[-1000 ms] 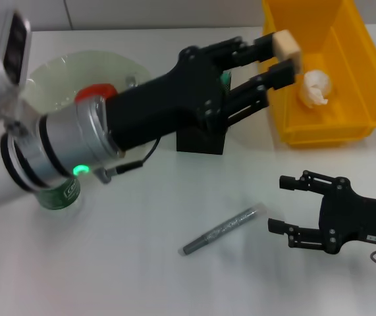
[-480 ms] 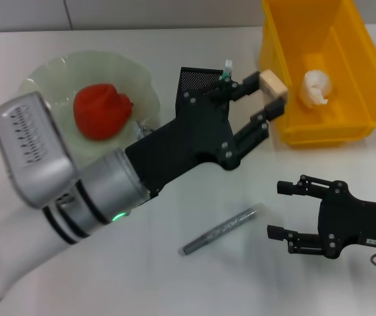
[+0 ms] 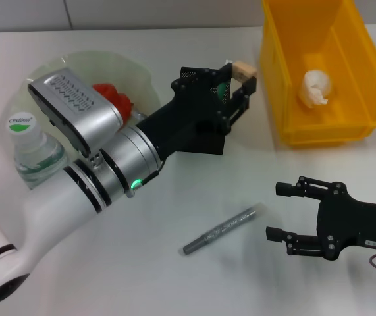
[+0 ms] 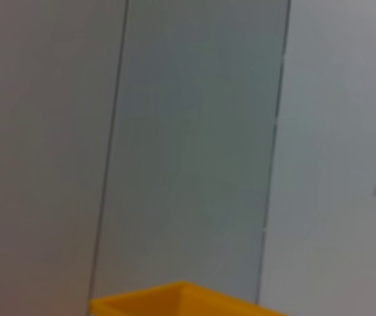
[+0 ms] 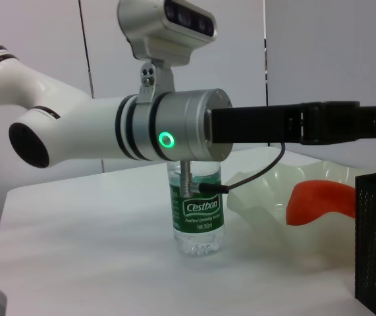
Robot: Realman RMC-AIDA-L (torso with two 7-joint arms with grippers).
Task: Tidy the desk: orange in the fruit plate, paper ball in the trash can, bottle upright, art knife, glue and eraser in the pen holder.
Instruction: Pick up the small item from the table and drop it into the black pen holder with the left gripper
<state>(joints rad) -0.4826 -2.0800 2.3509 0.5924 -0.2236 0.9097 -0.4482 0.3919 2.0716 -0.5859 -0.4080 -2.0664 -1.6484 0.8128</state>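
The left pincer [image 3: 239, 82] is clamped on the eraser [image 3: 243, 68], a small tan block pinched between its fingertips and poised just over the far right corner of the black mesh pen holder [image 3: 197, 82], presumably so that letting go would drop it straight inside; something green already stands in the holder. The right pincer [image 3: 284, 212] lies low over the desk [image 3: 174, 283] with its fingers wide apart and empty, just beside the grey art knife [image 3: 224, 230], which lies flat and looks like its likely next pickup. The orange [image 3: 112, 99] sits in the pale fruit plate [image 3: 62, 66], partly hidden by the left arm, the paper ball [image 3: 314, 87] rests in the yellow trash can [image 3: 362, 72], and the bottle [image 5: 197, 207] stands upright beside the plate.
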